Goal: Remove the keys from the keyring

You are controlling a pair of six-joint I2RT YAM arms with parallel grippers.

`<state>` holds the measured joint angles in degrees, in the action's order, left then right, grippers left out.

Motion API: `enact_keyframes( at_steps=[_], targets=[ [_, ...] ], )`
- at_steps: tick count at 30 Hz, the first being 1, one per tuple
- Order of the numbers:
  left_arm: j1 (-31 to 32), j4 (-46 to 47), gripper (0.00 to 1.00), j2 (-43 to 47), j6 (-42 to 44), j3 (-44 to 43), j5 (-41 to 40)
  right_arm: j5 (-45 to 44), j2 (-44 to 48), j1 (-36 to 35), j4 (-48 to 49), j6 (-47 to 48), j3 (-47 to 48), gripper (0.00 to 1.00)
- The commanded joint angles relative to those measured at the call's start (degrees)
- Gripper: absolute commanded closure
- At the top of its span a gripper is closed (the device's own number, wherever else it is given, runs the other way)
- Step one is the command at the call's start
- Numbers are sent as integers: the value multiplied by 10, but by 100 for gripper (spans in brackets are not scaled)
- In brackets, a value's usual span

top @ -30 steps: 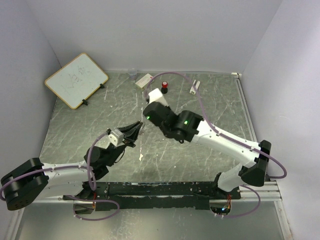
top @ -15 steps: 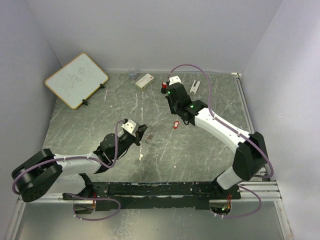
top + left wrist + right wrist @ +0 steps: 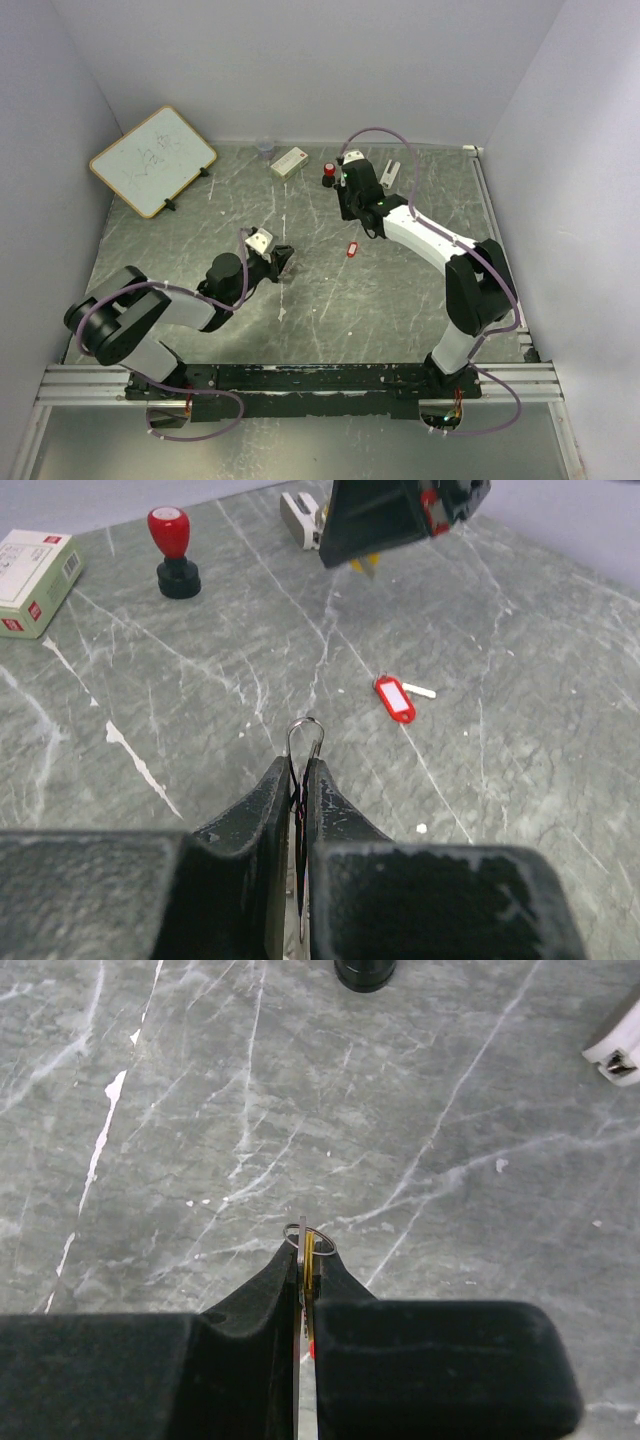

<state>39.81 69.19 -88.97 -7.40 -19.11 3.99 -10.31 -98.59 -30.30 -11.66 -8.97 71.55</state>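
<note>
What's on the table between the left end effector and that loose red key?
Nothing, just bare marbled tabletop between the left end effector, shut on the keyring, and the red key. The left wrist view shows it; the top view agrees.

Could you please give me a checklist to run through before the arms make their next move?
1. Left pincer shut on keyring: ok.
2. Right pincer shut on yellowish key: ok.
3. Red key off the keyring, lying on table: ok.
4. Silver keys left on keyring: cannot tell, hidden between fingers.
5. Small silver loop beside yellowish key identified: cannot tell.
6. Table under right pincer bare, stamp apart: ok.
</note>
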Motion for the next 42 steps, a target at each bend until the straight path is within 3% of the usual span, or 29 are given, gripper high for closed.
enact_keyframes(
  at_steps=[1,8,15,20,30,35,42],
  targets=[
    [-31,107,93,-38,-21,-30,75,32,-24,3,38,-3,-1,100],
    [-75,121,93,-102,-50,-81,128,47,-66,3,58,0,3,100],
    [-141,315,93,-216,-228,-80,219,54,-112,4,68,-6,15,100],
    [-143,342,93,-235,-258,-75,232,58,-137,4,69,-7,26,100],
    [-143,293,92,-229,-209,-50,163,70,-154,3,72,-9,33,100],
    [-144,232,76,-211,-184,-57,146,71,-164,2,62,-7,44,96],
    [-143,178,63,-195,-163,-51,94,72,-179,1,67,-10,42,90]
  ],
)
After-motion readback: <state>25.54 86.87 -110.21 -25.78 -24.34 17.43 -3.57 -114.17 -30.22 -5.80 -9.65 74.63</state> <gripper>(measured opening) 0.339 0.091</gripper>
